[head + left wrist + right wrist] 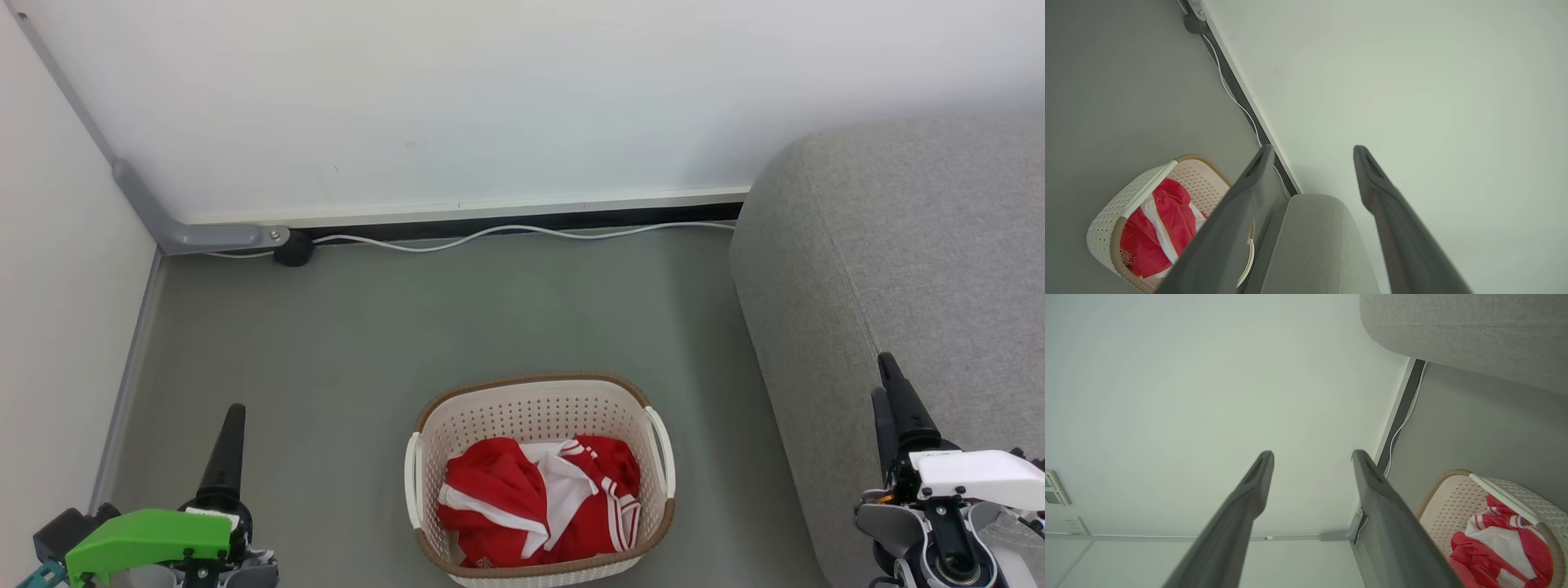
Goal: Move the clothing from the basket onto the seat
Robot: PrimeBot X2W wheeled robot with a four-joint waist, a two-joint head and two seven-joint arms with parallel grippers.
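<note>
The left gripper and right gripper stand spread wide and empty, and the clothing lies heaped in the basket beside the sofa, so nothing is moved yet.

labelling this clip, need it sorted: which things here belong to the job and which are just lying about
For the job:
clothing
basket
seat

Just lying about:
white cable along the wall base
grey conduit
black plug
</note>
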